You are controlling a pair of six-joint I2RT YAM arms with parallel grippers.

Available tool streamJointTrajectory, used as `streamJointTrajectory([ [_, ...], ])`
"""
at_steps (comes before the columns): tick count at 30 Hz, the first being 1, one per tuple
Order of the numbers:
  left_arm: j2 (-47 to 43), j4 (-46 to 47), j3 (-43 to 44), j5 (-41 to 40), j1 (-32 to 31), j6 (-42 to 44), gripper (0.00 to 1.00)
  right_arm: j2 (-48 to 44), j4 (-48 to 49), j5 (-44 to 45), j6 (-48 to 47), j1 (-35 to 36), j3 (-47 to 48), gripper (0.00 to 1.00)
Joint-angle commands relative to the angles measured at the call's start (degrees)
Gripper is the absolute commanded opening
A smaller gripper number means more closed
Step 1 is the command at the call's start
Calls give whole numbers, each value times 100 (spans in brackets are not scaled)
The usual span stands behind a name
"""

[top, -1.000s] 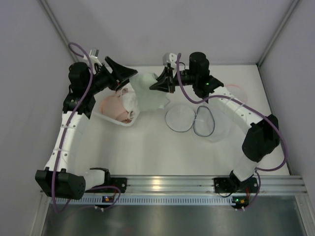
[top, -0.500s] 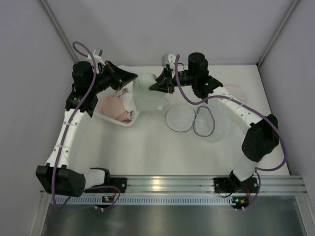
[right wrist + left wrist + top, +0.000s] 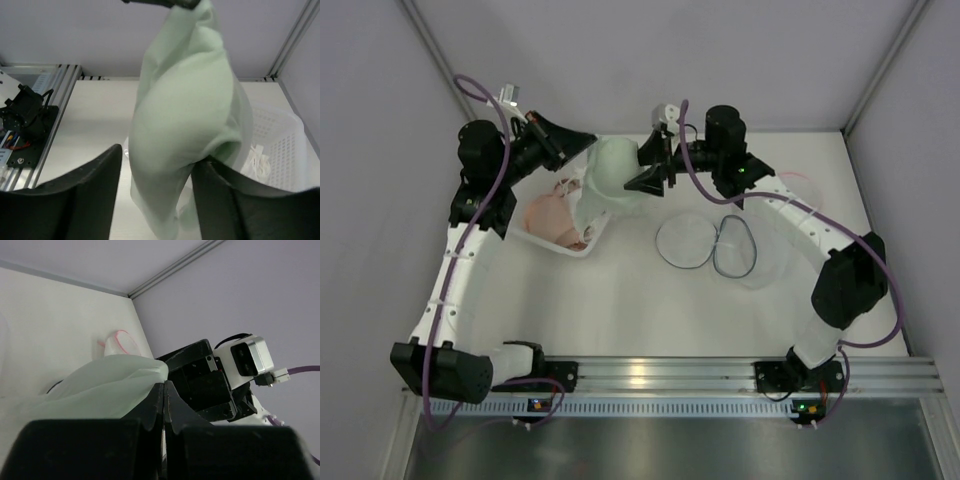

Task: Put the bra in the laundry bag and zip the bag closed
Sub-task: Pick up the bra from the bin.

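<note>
The pale green bra [image 3: 610, 175] hangs in the air above the far side of the counter [image 3: 620, 310], beside the white basket [image 3: 567, 249] and well apart from the laundry bag [image 3: 686, 242]. The left fingers [image 3: 150, 405] are clenched on its top edge, so the fabric droops below them. The right fingers [image 3: 85, 195] stand parted, one on each side of the hanging cloth, and grasp nothing.

By this showing the task is at an early stage. The bra is lifted and free of the basket, but it is not yet over the bag, let alone inside it. Carrying it across, inserting it and zipping all seem to be left.

The bag lies flat as dark-rimmed mesh rounds, and it cannot be told whether these are one bag or two. Neither a zipper pull nor an open mouth can be made out. Pink garments [image 3: 548, 215] lie in the basket, their kind unclear. A faint pink-rimmed item [image 3: 120, 342] near the far wall is too indistinct to name. The bra's straps and cups are lost in its folds.
</note>
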Motion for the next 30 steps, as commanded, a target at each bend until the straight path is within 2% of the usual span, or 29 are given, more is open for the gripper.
streamJointTrajectory([
  [1, -184, 553, 266, 116, -5, 152, 0, -90, 578, -189, 501, -176, 33, 60],
  [5, -210, 562, 353, 213, -5, 319, 0, -424, 264, 38, 380, -273, -3, 77],
  [6, -201, 562, 389, 239, -5, 415, 0, -503, -112, 265, 153, -308, -3, 79],
  [9, -175, 439, 555, 275, -5, 617, 0, -749, -379, 627, 2, -361, -204, 83],
  [14, -17, 324, 793, 301, -5, 811, 0, -1162, -81, 1050, 150, -476, -898, 91],
  [16, 53, 324, 837, 328, -5, 838, 0, -1197, -19, 1076, 256, -493, -961, 99],
  [18, 89, 307, 872, 275, -5, 916, 0, -1233, 95, 1137, 379, -493, -1022, 99],
  [21, 141, 167, 951, 135, -5, 1084, 0, -1338, 630, 1672, 1210, -493, -1329, 100],
  [24, 159, 158, 943, 47, -5, 1207, 0, -1426, 711, 2191, 1651, -476, -1470, 99],
  [30, 396, 149, 881, 354, -31, 1409, 0, -1707, 537, 3200, 1628, -476, -1708, 99],
])
